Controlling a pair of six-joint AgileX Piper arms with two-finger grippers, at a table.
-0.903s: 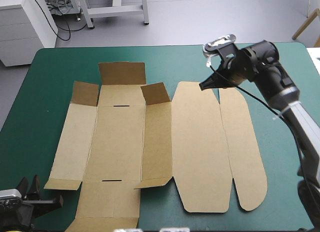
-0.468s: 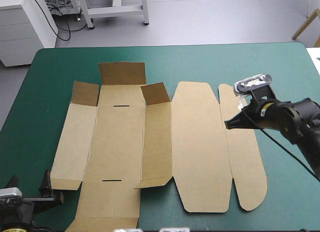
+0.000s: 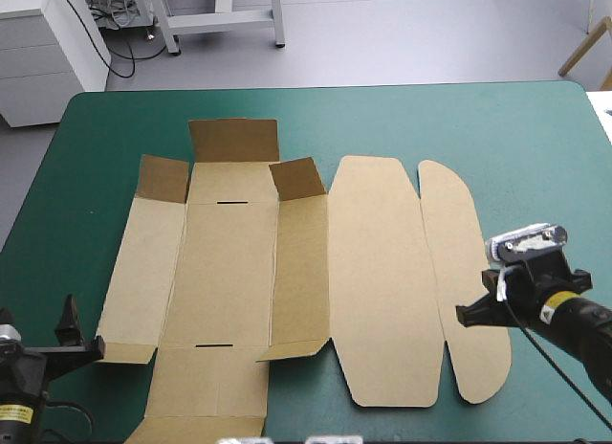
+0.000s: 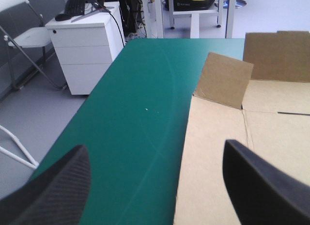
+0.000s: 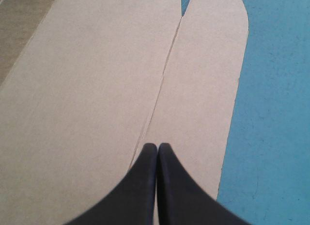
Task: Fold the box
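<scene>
So the table is mostly taken up by the box. It's just a flat brown sheet across the middle of the teal-green cover, panels running long from near edge to far edge. Nothing is folded yet apart from three small flaps tipped up toward the far left. The bit that matters imo: the right gripper is well above the near half of the rounded flap on the sheet's right side. Its fingers are pressed together into one point, aimed along the crease toward the far edge, so the board is under and ahead of it, not between the jaws. The left gripper is moving at the near left corner, fingers spread wide, with the sheet's left edge just beside it. The right one looks nearer to a fold. The board seems stiff, so I'd guess it slides if nudged, but there's bare cover along the right edge to work in.
</scene>
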